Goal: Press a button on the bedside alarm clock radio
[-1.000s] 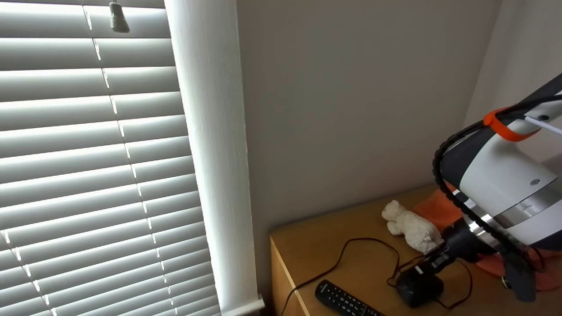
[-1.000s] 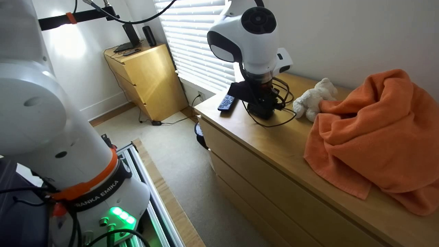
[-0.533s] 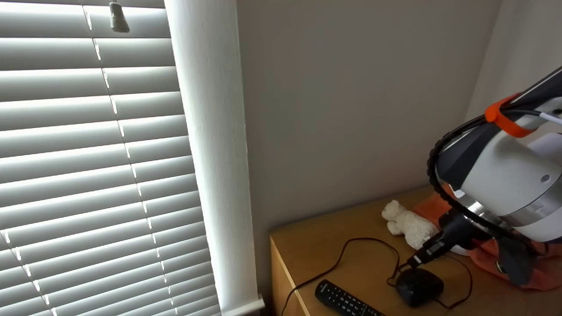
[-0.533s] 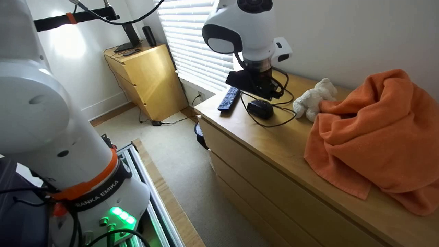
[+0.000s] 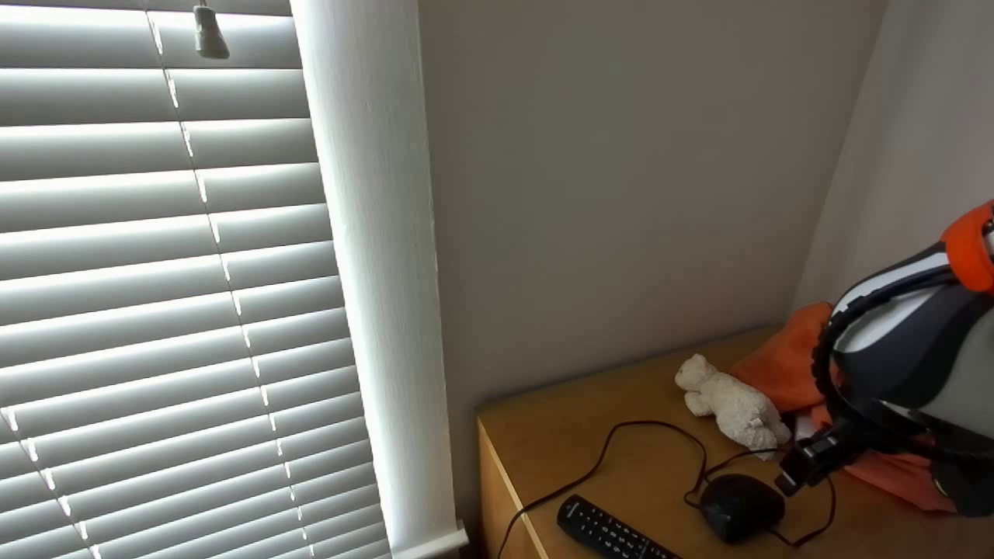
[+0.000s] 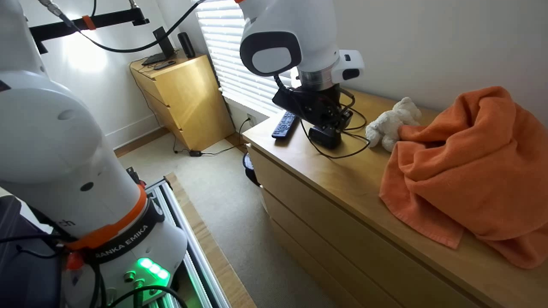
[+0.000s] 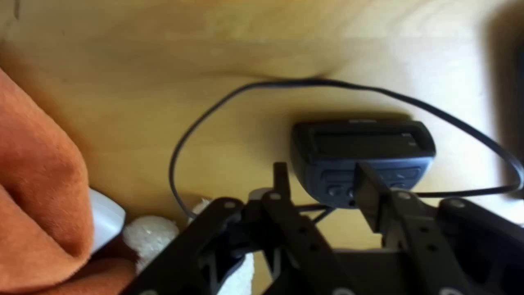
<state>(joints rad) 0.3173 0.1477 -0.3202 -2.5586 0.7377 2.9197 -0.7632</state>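
The alarm clock radio is small and black; it sits on the wooden dresser top in both exterior views (image 5: 742,508) (image 6: 324,139). In the wrist view the clock (image 7: 364,145) shows a dark display and buttons on its sloped top. My gripper (image 7: 321,174) is open with nothing between its fingers. One finger (image 7: 281,176) shows over the wood beside the clock, and the other overlaps the clock's buttons and hides some of them. In both exterior views the gripper (image 5: 792,477) (image 6: 336,123) is close to the clock, just above or beside it; contact cannot be told.
A black cord (image 7: 303,83) loops around the clock. A black remote (image 5: 613,532) lies near it. A white plush toy (image 6: 391,124) and an orange cloth (image 6: 471,171) lie on the dresser (image 6: 342,179). A wall stands behind.
A second ago the gripper's tip was at the top of the clock. It rose off, then shifted right in an exterior view, with the arm tilting. The clock has not moved.
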